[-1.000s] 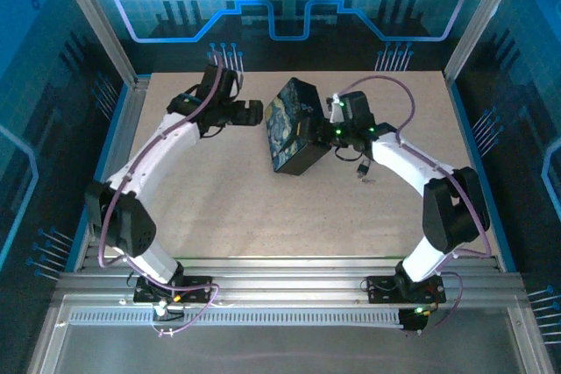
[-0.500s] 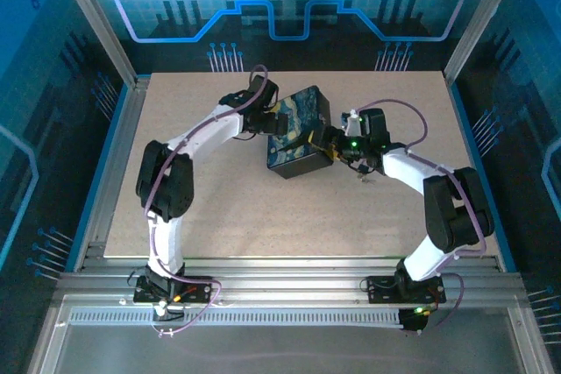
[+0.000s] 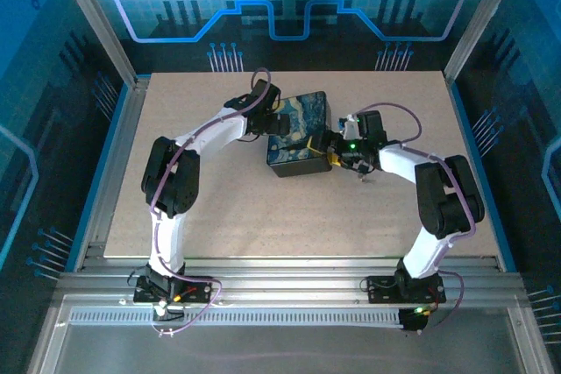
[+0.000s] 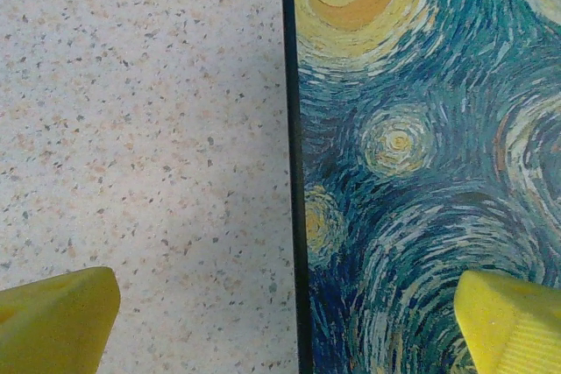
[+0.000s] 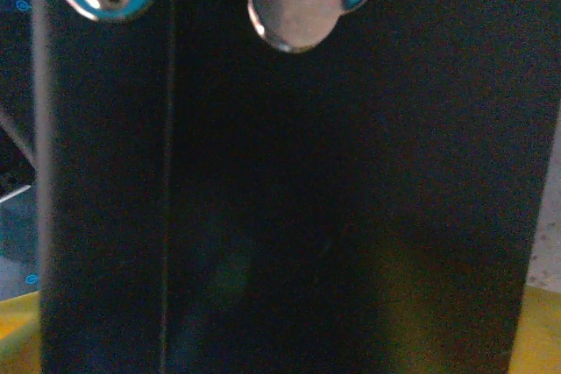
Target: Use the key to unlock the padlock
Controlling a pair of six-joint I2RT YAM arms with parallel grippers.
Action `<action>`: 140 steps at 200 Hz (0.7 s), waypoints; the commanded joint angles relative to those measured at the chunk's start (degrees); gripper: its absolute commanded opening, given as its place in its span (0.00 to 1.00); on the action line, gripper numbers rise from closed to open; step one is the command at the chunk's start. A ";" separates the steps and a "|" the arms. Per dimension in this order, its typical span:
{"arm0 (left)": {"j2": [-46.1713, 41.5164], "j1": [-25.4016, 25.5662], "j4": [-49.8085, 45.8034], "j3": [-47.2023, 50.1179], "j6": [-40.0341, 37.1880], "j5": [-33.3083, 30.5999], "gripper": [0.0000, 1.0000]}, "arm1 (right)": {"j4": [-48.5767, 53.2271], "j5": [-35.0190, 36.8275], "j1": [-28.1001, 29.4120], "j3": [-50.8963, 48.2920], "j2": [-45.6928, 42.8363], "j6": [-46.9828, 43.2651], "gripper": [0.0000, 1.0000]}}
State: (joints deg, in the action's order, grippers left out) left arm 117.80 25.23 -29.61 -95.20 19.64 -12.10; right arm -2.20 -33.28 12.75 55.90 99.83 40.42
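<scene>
Edge of painted box [image 4: 421, 172] is sitting between left gripper's [image 4: 285, 330] spread fingertips [image 4: 53, 321]; right gripper [image 5: 280, 343] is gaping before its dark side.

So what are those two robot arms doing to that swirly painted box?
They are getting set around the painted box on the table. The left gripper is open, with one yellow finger over the table and the other over the swirly lid. The right gripper is open too, facing the box's dark side, where shiny metal pieces sit near the top. Neither gripper holds anything, and I can't tell whether those pieces are the key.
</scene>
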 commanded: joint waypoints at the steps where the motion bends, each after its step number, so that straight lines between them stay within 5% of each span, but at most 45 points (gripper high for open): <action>1: 1.98 -0.87 -2.05 3.81 0.41 -0.91 0.99 | 4.43 0.35 -2.24 2.52 0.35 -4.74 1.00; 85: 2.80 -1.88 -1.68 6.26 1.74 -0.55 0.99 | 12.13 -4.46 -4.63 5.84 3.72 -11.54 1.00; 140: 1.47 -3.95 0.22 10.26 3.56 0.13 0.98 | -2.03 -10.82 -6.98 0.76 4.41 -0.60 1.00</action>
State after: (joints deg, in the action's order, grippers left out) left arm 116.92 24.40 -20.99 -89.71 22.61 -8.05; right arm 0.21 -41.19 6.96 57.54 103.46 36.47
